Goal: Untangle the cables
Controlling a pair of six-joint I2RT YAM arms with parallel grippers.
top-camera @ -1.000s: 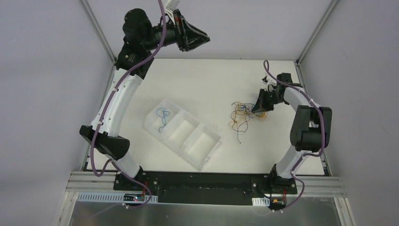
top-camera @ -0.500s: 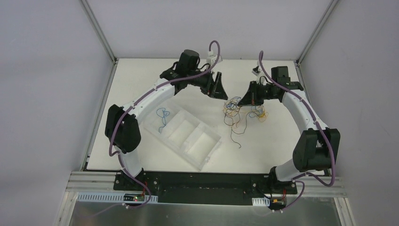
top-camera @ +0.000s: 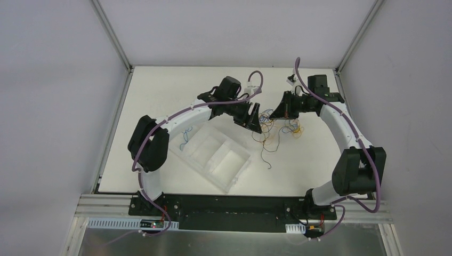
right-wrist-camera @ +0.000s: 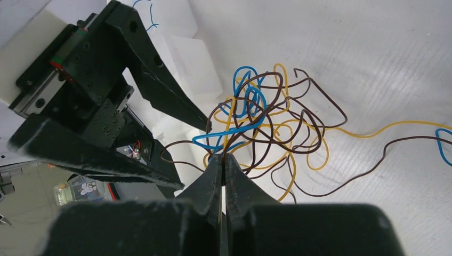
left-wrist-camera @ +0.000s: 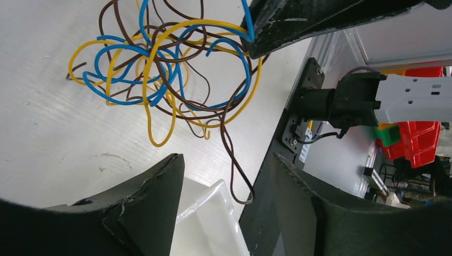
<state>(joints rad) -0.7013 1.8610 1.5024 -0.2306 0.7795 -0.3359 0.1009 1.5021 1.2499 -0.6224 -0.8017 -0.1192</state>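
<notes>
- Blue, yellow and brown thin cables [top-camera: 274, 130] hang as one curly knot from the right hand above the white bench [top-camera: 160, 90]. It hangs right of centre, near the far right corner of the clear three-compartment plastic tray [top-camera: 240, 174].
- Black left hand [top-camera: 256, 124] was a second ago raised high at the back left, well away from the work. It has since swung in and down and now sits just beside the knot's left edge. Its fingers are spread wide and grip nothing, and in its own view the loops lie just ahead of the gap.
- Black right hand [right-wrist-camera: 222, 159] has moved up and left with the knot over the same second. Its fingers are pressed together there, pinching strands; a blue and a yellow one run into the tips.
- Both hands now meet at the knot, one anchoring and one free. This looks like the start of drawing a single strand out, with most of the untangling left to do.
- Roundish and loose, the knot has no real long axis. Only its tails point anywhere: a brown one trails toward the near edge of the bench, and a yellow one runs off to the right in the right wrist view.
- One separate blue cable [top-camera: 184, 140] lies in the tray's left end compartment, partly behind the left arm.
</notes>
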